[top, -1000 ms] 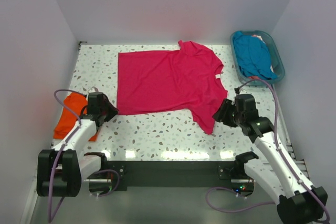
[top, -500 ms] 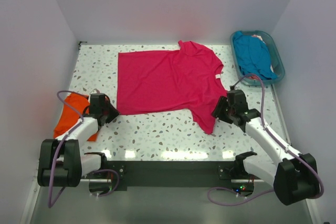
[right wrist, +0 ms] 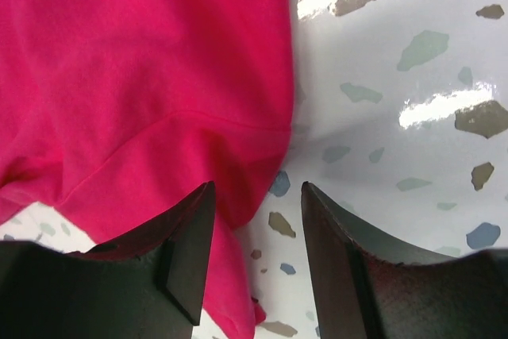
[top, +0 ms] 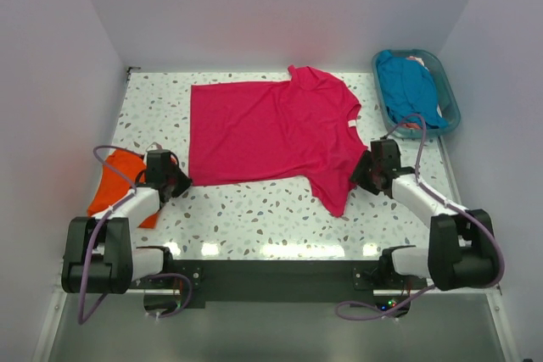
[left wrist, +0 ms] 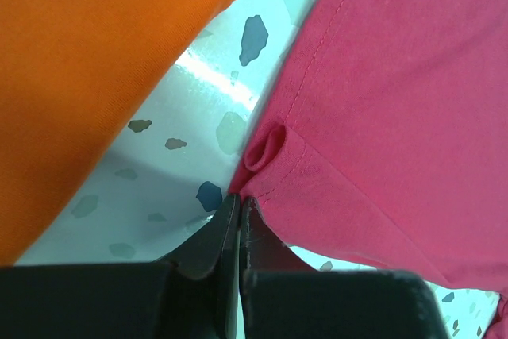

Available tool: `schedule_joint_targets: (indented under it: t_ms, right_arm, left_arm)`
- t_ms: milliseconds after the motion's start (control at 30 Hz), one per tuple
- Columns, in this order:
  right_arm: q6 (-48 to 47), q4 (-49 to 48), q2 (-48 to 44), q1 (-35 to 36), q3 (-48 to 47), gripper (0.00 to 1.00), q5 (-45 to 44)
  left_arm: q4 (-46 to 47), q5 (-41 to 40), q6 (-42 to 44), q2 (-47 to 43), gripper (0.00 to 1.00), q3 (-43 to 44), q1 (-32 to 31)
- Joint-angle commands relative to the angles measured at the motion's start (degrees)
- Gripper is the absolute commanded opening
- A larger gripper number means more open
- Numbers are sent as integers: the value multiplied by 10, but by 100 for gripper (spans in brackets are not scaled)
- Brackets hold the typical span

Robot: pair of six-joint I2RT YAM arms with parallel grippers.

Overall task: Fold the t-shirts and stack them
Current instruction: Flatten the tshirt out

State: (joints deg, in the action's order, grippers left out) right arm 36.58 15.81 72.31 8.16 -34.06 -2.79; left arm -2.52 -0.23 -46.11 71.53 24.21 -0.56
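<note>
A hot pink t-shirt (top: 263,129) lies spread flat in the middle of the table. My left gripper (top: 181,181) is at its near left hem corner. In the left wrist view that gripper (left wrist: 238,198) is shut, and the corner of the pink t-shirt (left wrist: 397,117) bunches up right at its tips. An orange t-shirt (top: 114,188) lies folded at the left edge, just beside that gripper, and its orange cloth (left wrist: 95,61) fills the left of the wrist view. My right gripper (top: 360,175) stands open at the pink sleeve (right wrist: 143,77), with that gripper (right wrist: 256,188) straddling the sleeve's edge.
A teal plastic basket (top: 451,104) stands at the back right corner. A teal blue t-shirt (top: 407,86) is heaped in it, with a bit of salmon cloth (top: 417,60) behind. White walls close the table on three sides.
My left gripper has closed at the pink hem corner. The right arm has stretched forward, bringing its open gripper up to the sleeve's edge.
</note>
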Motion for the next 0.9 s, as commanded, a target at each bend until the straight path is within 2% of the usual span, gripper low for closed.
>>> schedule_joint_targets:
  t_ms: [0, 100, 167, 200, 233, 367, 600, 867]
  right_arm:
    - [13, -60, 26, -7, -27, 51, -29]
    - [18, -78, 48, -13, -28, 50, -31]
    - [20, -83, 63, -13, -31, 41, -34]
    - [20, -83, 67, -14, -32, 36, -35]
    - [19, -83, 69, -17, -33, 22, -35]
    - [10, -63, 39, -44, -33, 0, -22]
    - [-21, 8, -41, -91, -43, 0, -5]
    - [-43, 27, -45, -121, -31, 0, 14]
  left_arm:
    - [9, 0, -3, 5, 0, 13, -3]
    - [0, 0, 0, 4, 0, 19, -3]
    - [-5, -3, 1, 1, 0, 22, -3]
    - [-12, -6, 1, -4, 0, 25, -3]
    - [-16, -8, 2, -6, 0, 28, -2]
    - [-36, -14, 2, -24, 0, 40, -2]
    - [-71, -19, 9, -52, 0, 64, 0]
    - [-85, -12, 25, -67, 0, 56, 6]
